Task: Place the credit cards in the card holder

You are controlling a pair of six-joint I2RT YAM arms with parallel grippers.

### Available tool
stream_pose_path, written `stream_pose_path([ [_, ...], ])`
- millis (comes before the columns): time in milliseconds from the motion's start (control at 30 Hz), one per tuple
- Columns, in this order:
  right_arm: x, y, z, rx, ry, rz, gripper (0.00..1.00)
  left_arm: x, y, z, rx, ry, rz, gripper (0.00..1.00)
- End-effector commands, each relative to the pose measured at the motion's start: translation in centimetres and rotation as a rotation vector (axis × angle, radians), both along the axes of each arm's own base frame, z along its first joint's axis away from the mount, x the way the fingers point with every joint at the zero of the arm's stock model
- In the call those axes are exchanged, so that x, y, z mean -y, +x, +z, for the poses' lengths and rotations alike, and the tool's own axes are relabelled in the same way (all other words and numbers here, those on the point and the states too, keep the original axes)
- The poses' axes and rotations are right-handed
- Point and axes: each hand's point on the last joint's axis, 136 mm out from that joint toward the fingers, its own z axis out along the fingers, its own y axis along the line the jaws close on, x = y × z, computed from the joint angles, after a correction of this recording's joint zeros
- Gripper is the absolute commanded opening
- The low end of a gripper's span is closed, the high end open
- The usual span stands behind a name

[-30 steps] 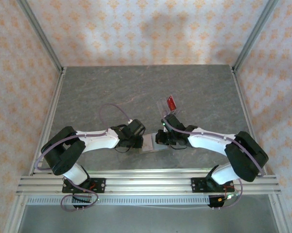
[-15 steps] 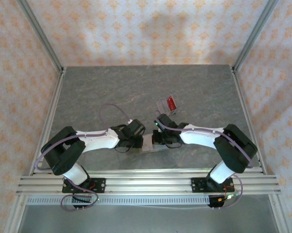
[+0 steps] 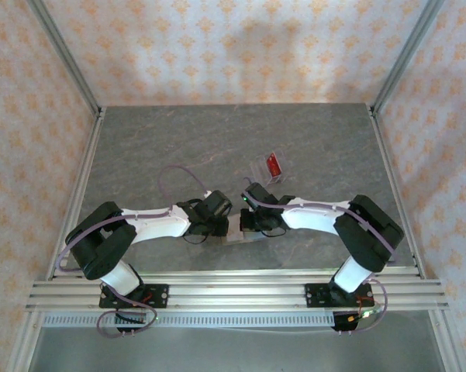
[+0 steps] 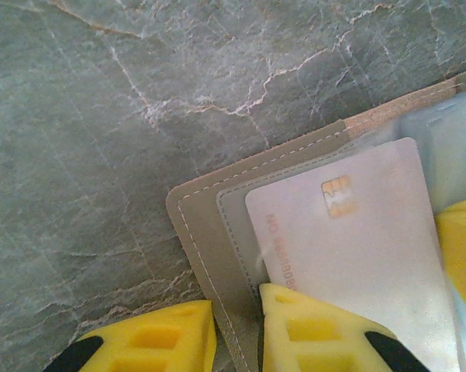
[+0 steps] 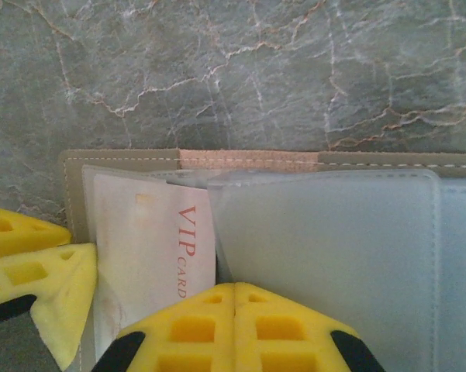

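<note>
While left end effector [image 4: 234, 306], narrowly parted, straddles card holder [image 4: 209, 203] nr worktop [image 3: 178, 139] near edge, my shut right end effector [image 5: 233, 301] bears on VIP card [image 5: 161, 248]; seating step, I reckon. Nxt: push home.

Card holder [image 5: 124, 158] — matt stitched cloth, frosted plastic inside; table [image 4: 101, 116] stone-veined.

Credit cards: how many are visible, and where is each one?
2. One thin red card sits in the clear plastic rack; one pale chip card lies inside the open olive-brown wallet. More may be hidden.
</note>
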Motion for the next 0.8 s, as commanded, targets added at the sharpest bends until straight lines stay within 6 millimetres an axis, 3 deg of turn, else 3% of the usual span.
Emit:
stream_pose_path([
  [0,-1.1,0.0,-0.1,0.011,-0.007,0.026,0.03,-1.6,-2.1,-5.5,-0.082,0.089,-0.004,0.21],
  [200,-1.5,-0.4,-1.3,-0.018,0.024,0.009,0.16,-1.3,-2.0,-5.0,-0.074,0.087,-0.01,0.23],
  [467,0.2,-0.4,-2.3,-0.018,-0.058,-0.028,0.16,-1.2,-1.5,-0.7,-0.018,0.033,0.009,0.24],
  [767,0.2,-0.8,-3.3,-0.044,-0.061,-0.028,0.17,-2.1,-1.3,2.4,0.028,-0.017,0.039,0.23],
])
